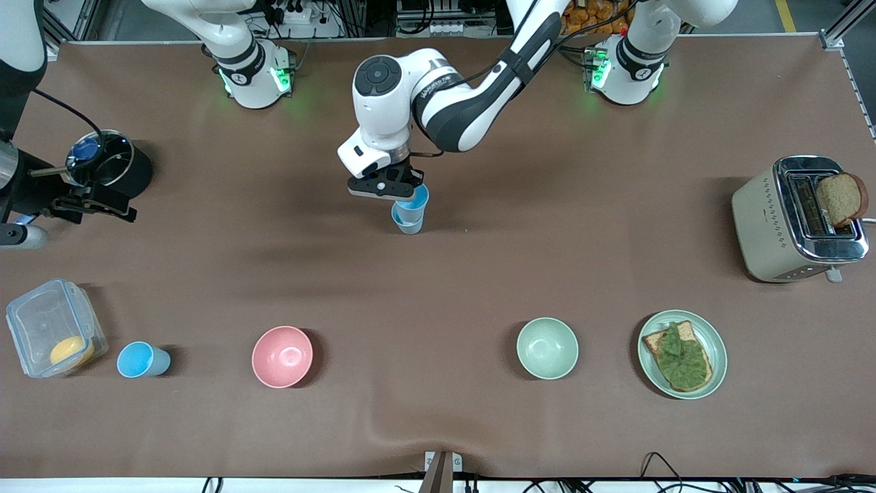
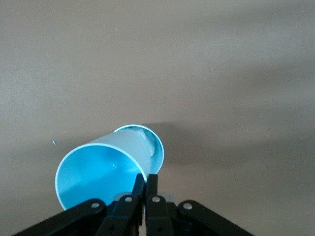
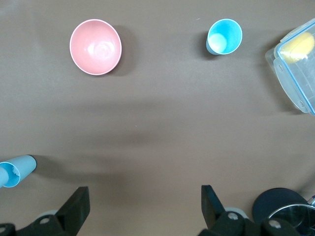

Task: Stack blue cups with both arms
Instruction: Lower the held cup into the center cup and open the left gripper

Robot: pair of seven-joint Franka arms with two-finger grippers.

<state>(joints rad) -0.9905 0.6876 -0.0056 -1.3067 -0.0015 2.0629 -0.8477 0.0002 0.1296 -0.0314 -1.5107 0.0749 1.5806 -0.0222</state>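
Brown matting covers the whole table (image 1: 616, 239), with cables and racks along the edge by the arms' bases. At mid-table the left gripper (image 1: 393, 186) is clamped on the rim of a bright blue cup (image 1: 413, 200) nested in a paler blue cup (image 1: 408, 222) standing on the mat. A third blue cup (image 1: 142, 359) stands between the lidded box (image 1: 41, 322) and the pink bowl (image 1: 282, 356). The right gripper (image 3: 142, 206), fingers spread wide, hangs above the table at the right arm's end, mostly cut off by the front view's edge
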